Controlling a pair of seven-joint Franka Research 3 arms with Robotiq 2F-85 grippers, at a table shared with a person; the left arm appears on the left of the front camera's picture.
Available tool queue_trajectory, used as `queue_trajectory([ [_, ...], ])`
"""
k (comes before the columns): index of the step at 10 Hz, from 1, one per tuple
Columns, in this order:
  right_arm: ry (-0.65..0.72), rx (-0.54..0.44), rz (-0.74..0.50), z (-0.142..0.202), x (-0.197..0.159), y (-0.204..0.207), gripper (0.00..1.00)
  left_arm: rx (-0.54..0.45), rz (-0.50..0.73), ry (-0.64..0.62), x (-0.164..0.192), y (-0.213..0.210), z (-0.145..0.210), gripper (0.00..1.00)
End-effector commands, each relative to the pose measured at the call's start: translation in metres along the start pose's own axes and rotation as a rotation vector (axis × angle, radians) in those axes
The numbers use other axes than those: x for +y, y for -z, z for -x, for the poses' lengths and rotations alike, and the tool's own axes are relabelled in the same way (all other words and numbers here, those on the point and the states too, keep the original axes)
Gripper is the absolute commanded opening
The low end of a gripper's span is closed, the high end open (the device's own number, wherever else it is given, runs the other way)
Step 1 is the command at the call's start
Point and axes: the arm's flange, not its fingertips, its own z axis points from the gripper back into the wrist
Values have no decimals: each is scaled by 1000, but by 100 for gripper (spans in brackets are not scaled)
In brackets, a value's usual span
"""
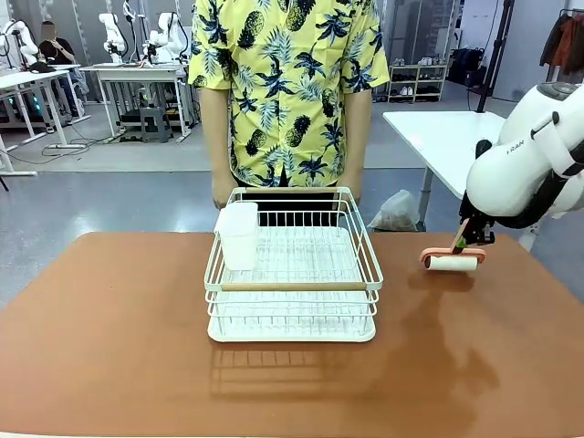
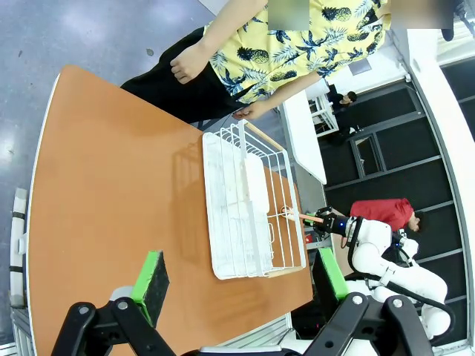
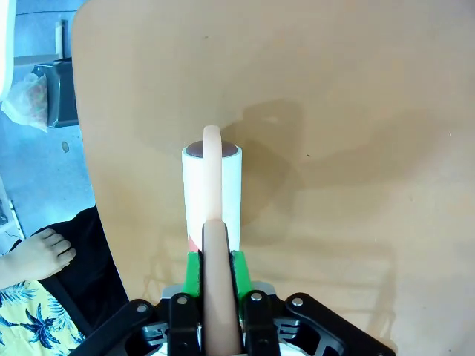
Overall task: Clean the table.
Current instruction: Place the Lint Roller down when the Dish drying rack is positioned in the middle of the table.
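Observation:
The terracotta table spreads across the front view. A lint roller with a white roll and a salmon handle rests on the table's far right part. My right gripper is shut on its handle from above. In the right wrist view the green pads of my right gripper clamp the handle, and the white roll lies on the table. My left gripper hangs high over the table, open, with nothing between its green pads.
A white wire dish rack stands mid-table with a white cup in its left corner. A person in a yellow shirt stands at the far edge, hands behind the rack. A white table is at the back right.

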Motion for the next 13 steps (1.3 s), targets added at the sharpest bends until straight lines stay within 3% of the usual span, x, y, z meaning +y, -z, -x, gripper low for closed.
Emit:
queue_trajectory([
  [1,22,28,-34,3,-8,3,21,-5,10,13,0,-2,0,100],
  [3,20,35,-19,2,-8,3,21,-5,10,13,0,-2,0,100],
  [4,3,35,-15,1,-8,2,32,-5,10,13,0,-2,0,100],
  [5,2,38,-7,2,-8,0,55,-5,10,13,0,-2,0,100],
  [6,-3,39,20,4,-9,-3,68,-5,10,13,0,-2,0,100],
  [7,-4,34,49,3,-10,-8,90,-5,10,13,0,-2,0,100],
  [8,-16,36,94,5,-12,-19,100,-5,10,13,0,-2,0,100],
  [10,-16,-1,171,7,-10,-36,100,-5,10,13,0,-2,0,100],
  [13,-56,20,268,9,-6,-51,100,-5,10,13,0,-2,0,100],
])
